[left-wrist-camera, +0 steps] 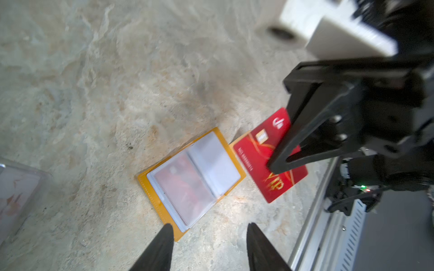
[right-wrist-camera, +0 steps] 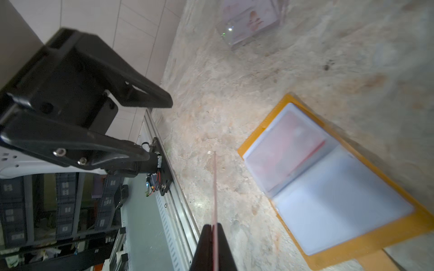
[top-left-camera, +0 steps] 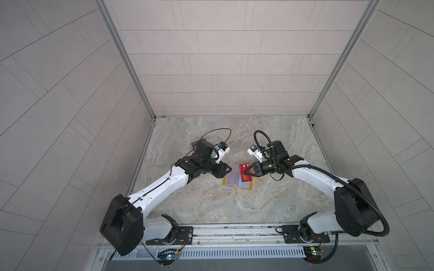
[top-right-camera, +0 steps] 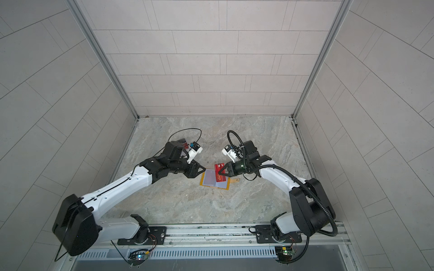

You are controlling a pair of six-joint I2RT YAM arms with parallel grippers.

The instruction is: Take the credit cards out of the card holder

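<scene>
In a top view the right fingers (top-left-camera: 253, 167) clamp a red credit card (top-left-camera: 247, 179) over the open card holder (top-left-camera: 224, 182) on the tabletop (top-left-camera: 211, 206); best to lift it clear and keep it flat. Left wrist: the left fingers (left-wrist-camera: 162, 248), apart, sit just beside the card holder's edge; a second credit card (left-wrist-camera: 185, 187) sits sleeved. Right wrist: a clear box (right-wrist-camera: 249, 21) lies beyond the card holder.

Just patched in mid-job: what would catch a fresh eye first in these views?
The right gripper is shut on a red card, holding it over the right page of the open yellow card holder in the middle of the workspace. A second red card shows through the sleeve on the left page. The left gripper hangs open just off that side.
</scene>
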